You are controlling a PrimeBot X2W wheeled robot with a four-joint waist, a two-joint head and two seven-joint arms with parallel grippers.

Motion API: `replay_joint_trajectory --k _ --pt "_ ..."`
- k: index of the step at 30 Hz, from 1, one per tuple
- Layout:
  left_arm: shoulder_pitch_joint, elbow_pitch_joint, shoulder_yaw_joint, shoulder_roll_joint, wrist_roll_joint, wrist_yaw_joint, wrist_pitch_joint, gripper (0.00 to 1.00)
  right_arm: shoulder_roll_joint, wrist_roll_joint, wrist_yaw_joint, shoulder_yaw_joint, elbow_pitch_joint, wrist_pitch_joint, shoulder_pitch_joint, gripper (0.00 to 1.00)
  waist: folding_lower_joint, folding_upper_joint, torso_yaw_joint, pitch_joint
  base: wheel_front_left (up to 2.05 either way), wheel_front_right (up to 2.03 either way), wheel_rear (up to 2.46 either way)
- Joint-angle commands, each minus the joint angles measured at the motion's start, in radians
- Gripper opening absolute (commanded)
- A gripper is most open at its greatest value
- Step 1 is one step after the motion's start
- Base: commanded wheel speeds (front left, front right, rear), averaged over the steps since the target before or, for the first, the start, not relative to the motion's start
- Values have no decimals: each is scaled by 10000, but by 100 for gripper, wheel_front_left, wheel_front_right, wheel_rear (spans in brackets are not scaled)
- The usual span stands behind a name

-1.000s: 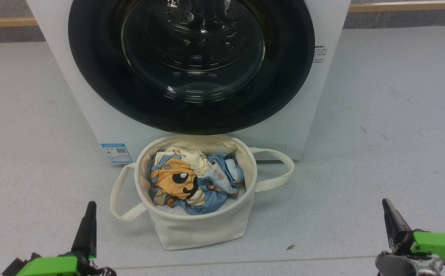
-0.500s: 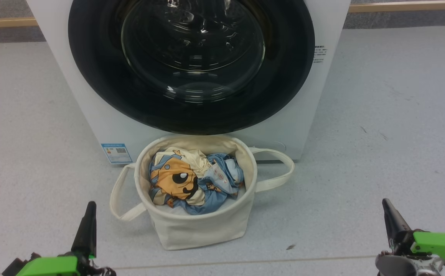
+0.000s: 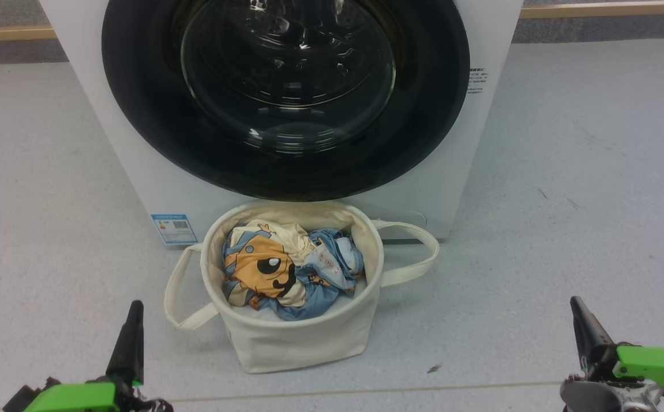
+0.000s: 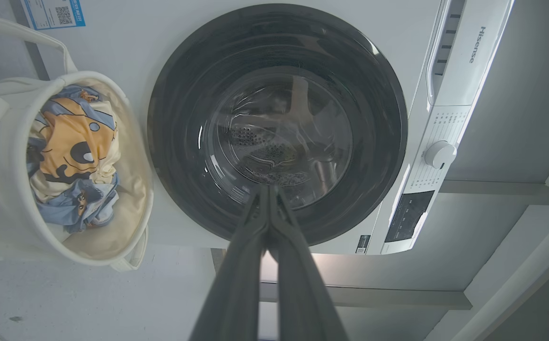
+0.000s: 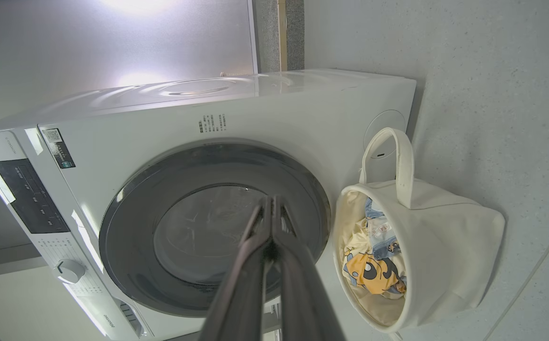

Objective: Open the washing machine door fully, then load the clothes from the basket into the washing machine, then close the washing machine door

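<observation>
The white washing machine (image 3: 435, 189) stands ahead, and its door (image 3: 137, 114), black-rimmed with a glass bowl, lies flush against the front. Right before it sits the cream basket (image 3: 297, 343), holding the clothes (image 3: 277, 269): cream cloth with an orange cartoon face and light-blue printed fabric. My left gripper (image 3: 131, 312) is low at the left, shut, well short of the basket. My right gripper (image 3: 577, 309) is low at the right, also shut and holding nothing. The left wrist view has the door (image 4: 180, 94) and basket (image 4: 0, 189); the right wrist view has the door (image 5: 128, 222) and the basket (image 5: 445, 246).
Grey floor (image 3: 584, 171) spreads on both sides of the machine. A blue sticker (image 3: 173, 228) marks its lower left front. The control panel and a white dial (image 4: 439, 154) sit at the machine's top. A wood-trimmed skirting (image 3: 607, 10) runs behind.
</observation>
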Motion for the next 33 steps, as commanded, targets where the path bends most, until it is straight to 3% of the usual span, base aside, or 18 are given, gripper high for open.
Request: replay_joint_trajectory --k 1,21,22,30,33 --pt "-456 -259 345 59 116 -67 75 0 -81 -40 2 190 -305 84 -486 0 0 0 0 0 0 0 0" --pt "-457 -259 351 55 121 -67 79 0 -80 -41 2 189 -305 85 -486 0 0 0 0 0 0 0 0" --pt "0 11 4 -4 0 4 -2 100 4 -2 0 0 13 -2 1 100 0 0 0 0 0 0 0" --pt "-52 198 -53 -10 3 4 -211 100 14 -239 0 -40 102 -211 -54 100 22 0 26 -9 0 0 0" --pt "-81 218 -61 -9 25 2 -297 100 11 -261 0 -114 81 -298 -99 100 6 0 37 4 0 0 0"
